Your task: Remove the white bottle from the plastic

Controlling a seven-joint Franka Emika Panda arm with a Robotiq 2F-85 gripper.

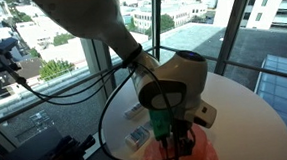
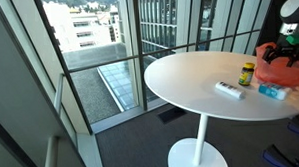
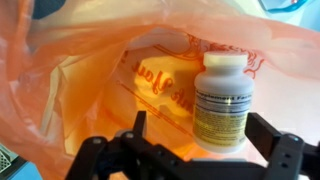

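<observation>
In the wrist view a white bottle (image 3: 222, 100) with a white cap and a printed label lies inside an orange plastic bag (image 3: 90, 70). The mouth of the bag is open toward the camera. My gripper (image 3: 201, 122) is open, with one black finger on each side of the bottle's lower part. The bottle is closer to the right finger, and I see no firm contact. In both exterior views the gripper (image 1: 172, 135) (image 2: 285, 57) reaches down into the orange bag (image 1: 196, 153) (image 2: 292, 74) on the round white table (image 1: 248, 114) (image 2: 189, 77). The bottle is hidden in those views.
A white tube (image 2: 228, 89), a yellow-capped bottle (image 2: 247, 73) and a blue object (image 2: 275, 90) lie on the table beside the bag. A blue and white box (image 1: 137, 138) sits near the table edge. Glass walls with railings surround the table.
</observation>
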